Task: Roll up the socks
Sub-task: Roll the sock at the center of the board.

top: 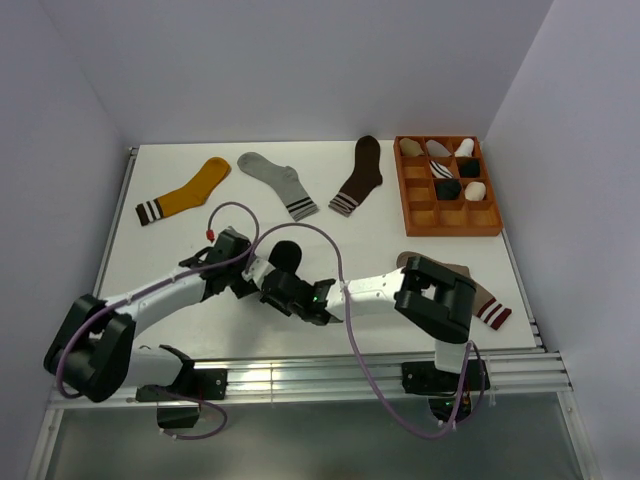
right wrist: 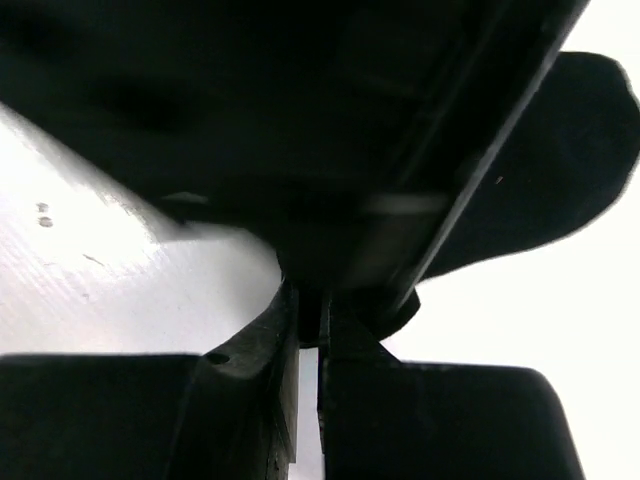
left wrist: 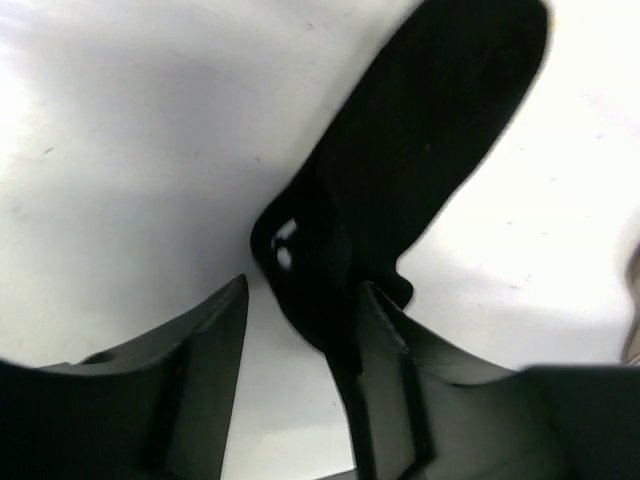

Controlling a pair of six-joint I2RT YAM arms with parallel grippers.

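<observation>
A plain black sock point(top: 287, 250) lies mid-table between my two grippers. The left gripper point(top: 250, 265) stands open around its near end. In the left wrist view the sock point(left wrist: 440, 130) runs from the upper right down between the spread fingers of that gripper point(left wrist: 303, 290), resting against the right finger point(left wrist: 385, 340). My right gripper point(top: 272, 280) meets it from the other side. Seen from the right wrist, this gripper point(right wrist: 310, 300) is shut on a thin edge of the sock point(right wrist: 560, 170). A taupe sock with a maroon-and-white cuff point(top: 482, 298) lies partly under the right arm.
At the back lie a mustard sock point(top: 195, 190), a grey sock point(top: 278, 182) and a dark brown sock point(top: 360, 175). An orange compartment tray point(top: 450, 231) with rolled socks stands back right. Walls close in on three sides. The left arm fills the top of the right wrist view.
</observation>
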